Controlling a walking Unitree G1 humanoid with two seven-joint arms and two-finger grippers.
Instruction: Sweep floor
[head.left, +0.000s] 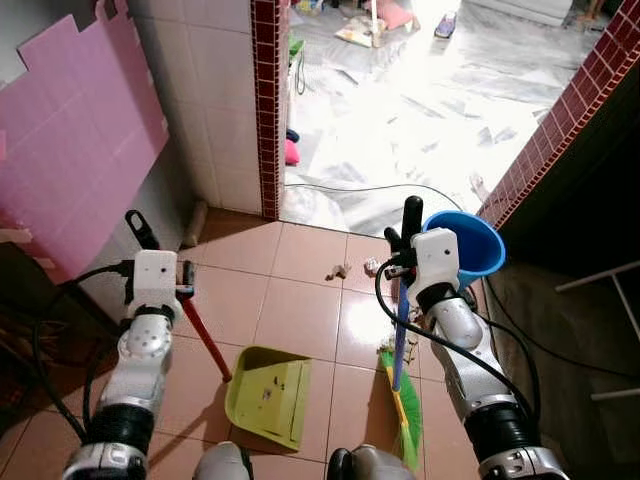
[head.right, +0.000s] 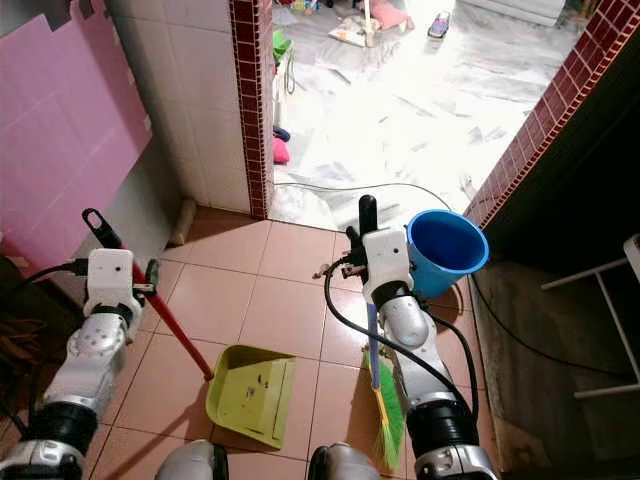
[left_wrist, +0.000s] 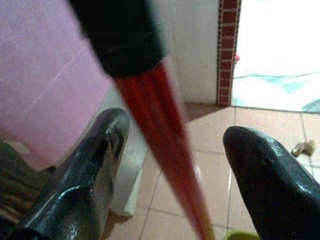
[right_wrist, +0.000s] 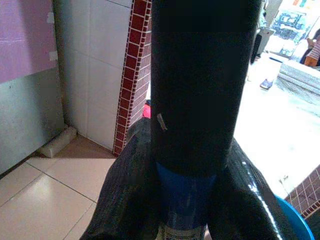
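A lime-green dustpan (head.left: 268, 393) lies flat on the orange tiles in front of me. Its red handle (head.left: 205, 340) with a black top slants up to the left. My left gripper (head.left: 185, 277) is open, and the handle (left_wrist: 165, 140) passes between the spread fingers (left_wrist: 85, 180) with a gap on each side. My right gripper (head.left: 395, 262) is shut on the broom handle (right_wrist: 200, 85), just where the black grip meets the blue shaft. The green bristles (head.left: 403, 410) rest on the floor beside the dustpan. Small bits of litter (head.left: 341, 270) lie on the tiles ahead.
A blue bucket (head.left: 470, 245) stands just right of the broom. A white-tiled wall with a red brick edge (head.left: 267, 110) and a pink panel (head.left: 80, 130) close off the left. A bright marble floor (head.left: 420, 110) opens ahead, crossed by a cable (head.left: 360, 187). A white rack (head.left: 610, 290) is at the right.
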